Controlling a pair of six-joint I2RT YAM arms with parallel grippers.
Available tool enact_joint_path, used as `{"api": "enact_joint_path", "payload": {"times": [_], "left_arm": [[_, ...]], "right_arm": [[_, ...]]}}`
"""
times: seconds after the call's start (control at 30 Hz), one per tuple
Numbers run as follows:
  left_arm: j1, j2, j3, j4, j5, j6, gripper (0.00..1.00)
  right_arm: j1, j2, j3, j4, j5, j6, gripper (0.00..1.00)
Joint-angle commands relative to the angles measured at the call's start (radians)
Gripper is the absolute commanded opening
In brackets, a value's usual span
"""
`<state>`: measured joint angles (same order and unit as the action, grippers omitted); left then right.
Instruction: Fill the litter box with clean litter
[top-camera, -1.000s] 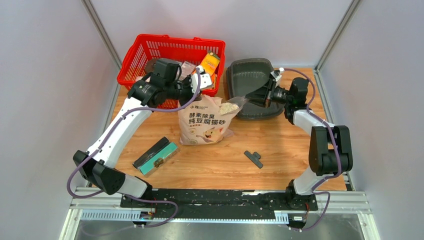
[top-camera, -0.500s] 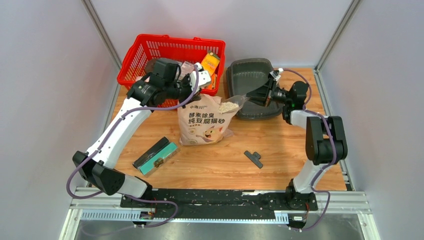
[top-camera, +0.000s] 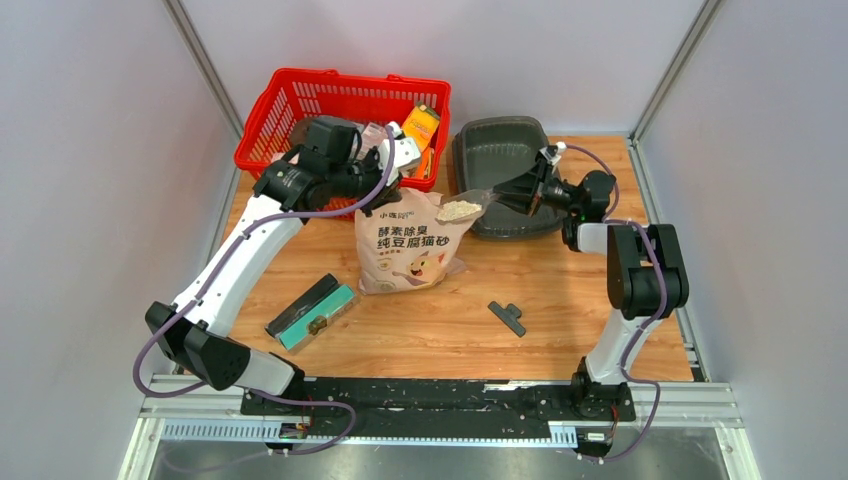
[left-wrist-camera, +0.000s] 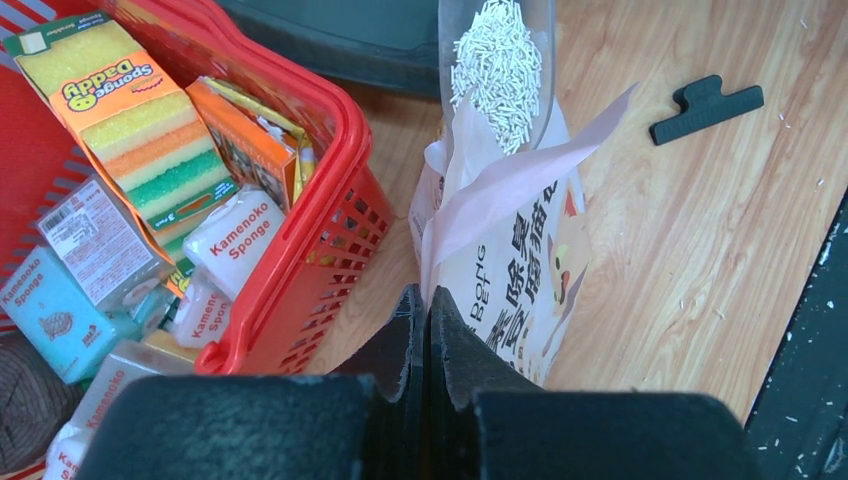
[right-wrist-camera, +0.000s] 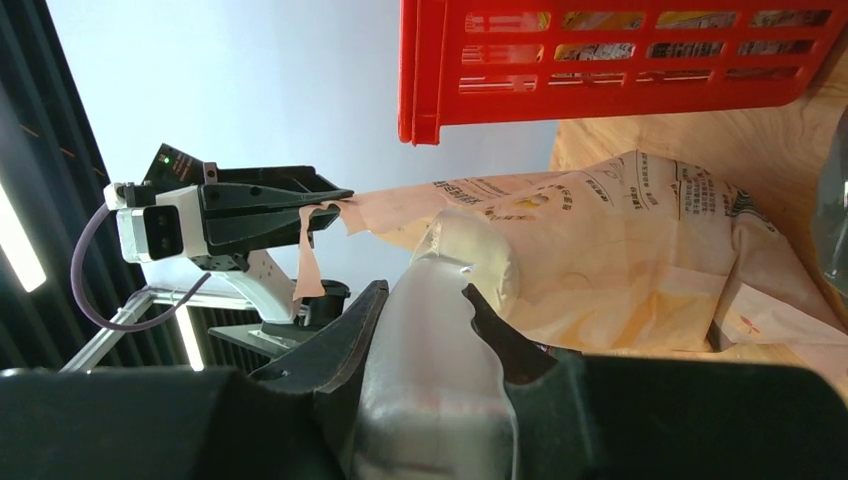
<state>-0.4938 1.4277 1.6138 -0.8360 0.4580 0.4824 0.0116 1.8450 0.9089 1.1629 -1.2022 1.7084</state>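
The dark grey litter box (top-camera: 497, 152) sits at the back of the table, right of the red basket. The pinkish-beige litter bag (top-camera: 408, 248) stands in front of it. My left gripper (top-camera: 408, 180) (left-wrist-camera: 428, 296) is shut on the bag's torn top edge (left-wrist-camera: 500, 190), holding the mouth up. My right gripper (top-camera: 507, 194) (right-wrist-camera: 425, 295) is shut on the handle of a clear scoop (right-wrist-camera: 440, 330). The scoop's bowl (top-camera: 461, 210) holds pale clean litter (left-wrist-camera: 497, 62) just above the bag's mouth, near the litter box's front left corner.
The red mesh basket (top-camera: 300, 105) at the back left holds sponges and packets (left-wrist-camera: 140, 110). A teal-and-black box (top-camera: 311, 310) lies front left of the bag. A black clip (top-camera: 507, 317) (left-wrist-camera: 706, 107) lies front right. Grey walls close both sides.
The loaded scoop has stayed over the bag's mouth. My right arm has folded back, its elbow swinging toward the rear. The left gripper has kept hold of the bag's edge.
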Motion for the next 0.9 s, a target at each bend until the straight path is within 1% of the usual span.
{"api": "enact_joint_path", "payload": {"times": [0.0,0.07,0.2,0.33,0.37,0.43,0.47,0.5,0.53,0.57,0.6,0.63,0.67,0.7,0.73,0.8,0.83,0.87], "left_arm": [[0.006,-0.070,0.061,0.186,0.019,-0.007,0.00],[0.006,-0.085,0.044,0.192,0.013,0.002,0.00],[0.006,-0.098,0.002,0.202,-0.005,0.016,0.00],[0.006,-0.095,-0.012,0.195,-0.010,0.022,0.00],[0.006,-0.092,-0.012,0.192,-0.009,0.018,0.00],[0.006,-0.090,-0.009,0.195,-0.002,0.004,0.00],[0.006,-0.089,-0.008,0.193,0.001,0.002,0.00],[0.006,-0.087,-0.005,0.192,0.001,-0.004,0.00],[0.006,-0.087,-0.005,0.192,-0.001,-0.004,0.00],[0.006,-0.087,-0.003,0.189,-0.004,-0.002,0.00],[0.006,-0.087,-0.002,0.184,-0.005,0.001,0.00],[0.006,-0.085,-0.002,0.181,-0.007,0.001,0.00],[0.006,-0.085,-0.002,0.179,-0.004,0.001,0.00],[0.006,-0.085,-0.003,0.179,0.001,-0.002,0.00],[0.006,-0.085,-0.003,0.181,0.004,-0.005,0.00],[0.006,-0.084,-0.008,0.184,0.010,-0.010,0.00],[0.004,-0.085,-0.009,0.184,0.011,-0.010,0.00],[0.004,-0.087,-0.011,0.184,0.011,-0.008,0.00]], "right_arm": [[-0.051,-0.053,0.010,0.043,0.015,-0.004,0.00],[-0.093,-0.067,0.038,0.034,0.007,-0.004,0.00],[-0.176,-0.078,0.090,-0.057,-0.028,-0.050,0.00],[-0.258,-0.020,0.152,-0.086,-0.033,-0.078,0.00],[-0.287,-0.004,0.189,-0.135,-0.030,-0.104,0.00],[-0.317,0.040,0.238,-0.218,-0.013,-0.223,0.00],[-0.338,0.049,0.260,-0.358,0.006,-0.287,0.00],[-0.346,0.057,0.325,-0.459,0.018,-0.469,0.00],[-0.352,0.062,0.359,-0.577,0.038,-0.580,0.00],[-0.360,0.060,0.410,-0.861,0.106,-0.699,0.00],[-0.361,0.066,0.497,-0.978,0.146,-0.912,0.00],[-0.358,0.072,0.536,-1.053,0.183,-0.968,0.00],[-0.355,0.082,0.565,-1.130,0.255,-1.015,0.00],[-0.354,0.094,0.617,-1.160,0.297,-1.050,0.00],[-0.349,0.102,0.639,-1.193,0.332,-1.120,0.00],[-0.328,0.121,0.694,-1.261,0.423,-1.191,0.00],[-0.306,0.129,0.746,-1.288,0.455,-1.257,0.00],[-0.297,0.135,0.769,-1.311,0.492,-1.273,0.00]]}}
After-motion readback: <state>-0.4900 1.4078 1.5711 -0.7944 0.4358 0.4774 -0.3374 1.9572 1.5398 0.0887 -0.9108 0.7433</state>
